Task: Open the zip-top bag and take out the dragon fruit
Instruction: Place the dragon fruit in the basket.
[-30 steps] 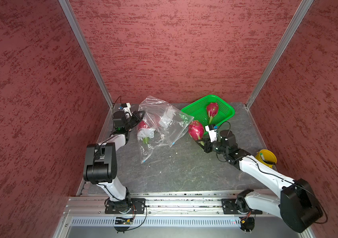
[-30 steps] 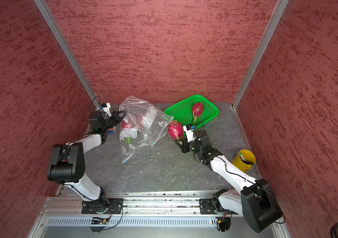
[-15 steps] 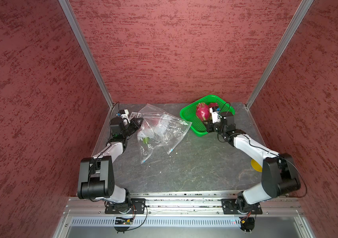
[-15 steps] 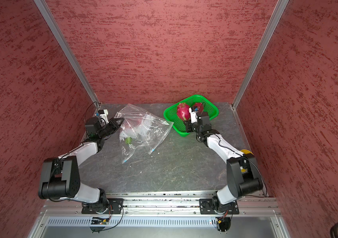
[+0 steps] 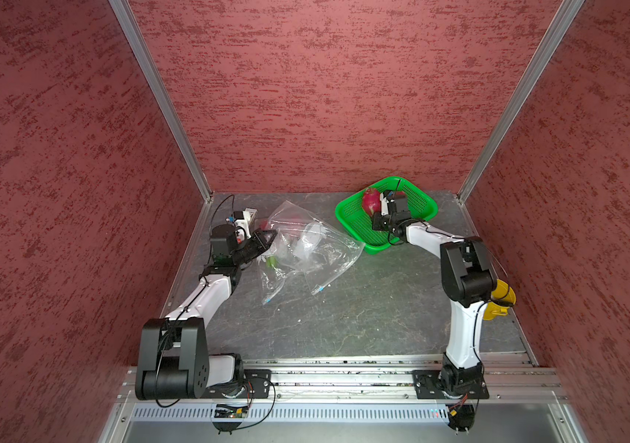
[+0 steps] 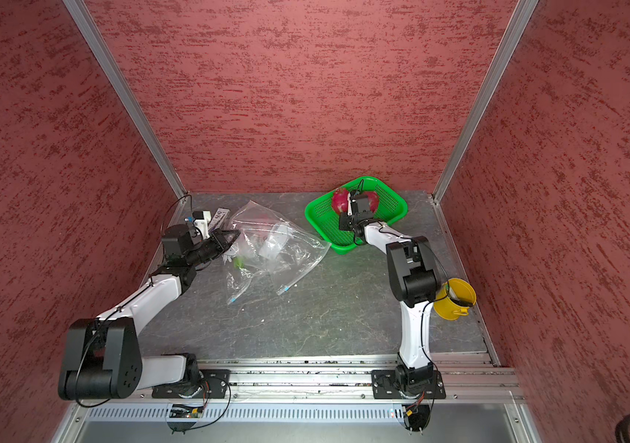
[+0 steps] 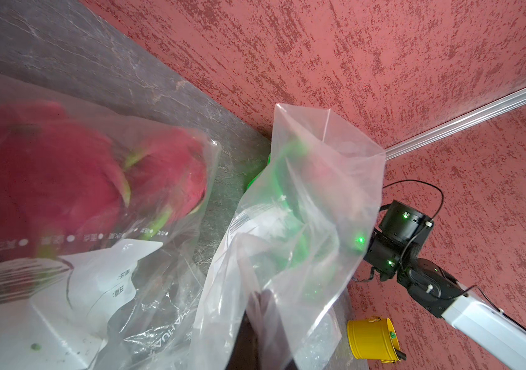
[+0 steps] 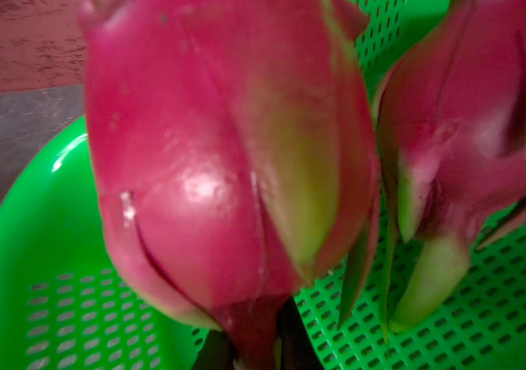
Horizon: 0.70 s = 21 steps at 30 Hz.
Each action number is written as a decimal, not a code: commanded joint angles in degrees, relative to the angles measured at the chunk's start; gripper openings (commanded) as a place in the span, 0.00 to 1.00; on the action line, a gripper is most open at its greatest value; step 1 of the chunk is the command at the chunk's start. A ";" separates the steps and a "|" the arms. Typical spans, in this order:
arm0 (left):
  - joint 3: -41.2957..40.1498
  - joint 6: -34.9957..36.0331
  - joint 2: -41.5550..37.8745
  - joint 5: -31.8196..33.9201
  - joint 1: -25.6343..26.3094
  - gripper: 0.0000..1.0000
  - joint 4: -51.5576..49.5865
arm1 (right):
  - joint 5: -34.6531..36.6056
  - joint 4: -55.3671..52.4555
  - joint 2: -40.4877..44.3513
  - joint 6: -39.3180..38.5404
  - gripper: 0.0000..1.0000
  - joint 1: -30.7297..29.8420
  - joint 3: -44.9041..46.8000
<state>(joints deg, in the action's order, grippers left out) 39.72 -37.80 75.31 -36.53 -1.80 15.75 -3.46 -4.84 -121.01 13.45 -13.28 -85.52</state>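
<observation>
The right claw (image 8: pixel 252 349) is pinching one dragon fruit (image 8: pixel 223 160) by its stem end, jaws nearly closed, and is holding it over the green basket (image 5: pixel 421 199), right beside a second fruit (image 8: pixel 466 128) that is lying there. Across the worktop (image 5: pixel 344 314), the left claw (image 5: pixel 269 236) is clamping fully shut on the crumpled clear zip-top bag (image 5: pixel 321 245), where two more fruits (image 7: pixel 63 179) are sitting inside the plastic.

The dragon fruit (image 8: pixel 210 166) is magenta with green-tipped scales; the perforated basket (image 8: pixel 47 256) is green, the bucket (image 6: pixel 449 307) yellow, the tabletop (image 5: pixel 344 318) veined grey.
</observation>
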 commanded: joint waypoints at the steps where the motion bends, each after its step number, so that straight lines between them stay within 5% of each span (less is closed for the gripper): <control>1: -0.62 1.98 -0.69 -0.18 0.05 0.00 -2.06 | 2.33 -1.31 -2.68 2.80 0.10 0.45 -3.18; 13: 0.84 2.03 -1.02 0.14 -0.74 0.00 -4.45 | 2.85 -0.51 -5.61 5.82 0.41 0.80 -4.31; 21: 8.07 3.01 3.61 1.95 -1.38 0.00 -4.91 | 2.72 -0.23 3.26 4.04 0.63 0.80 -1.87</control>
<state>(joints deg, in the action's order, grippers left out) 44.36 -36.53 77.03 -35.64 -2.44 10.61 -1.87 -6.07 -124.16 18.37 -12.91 -87.66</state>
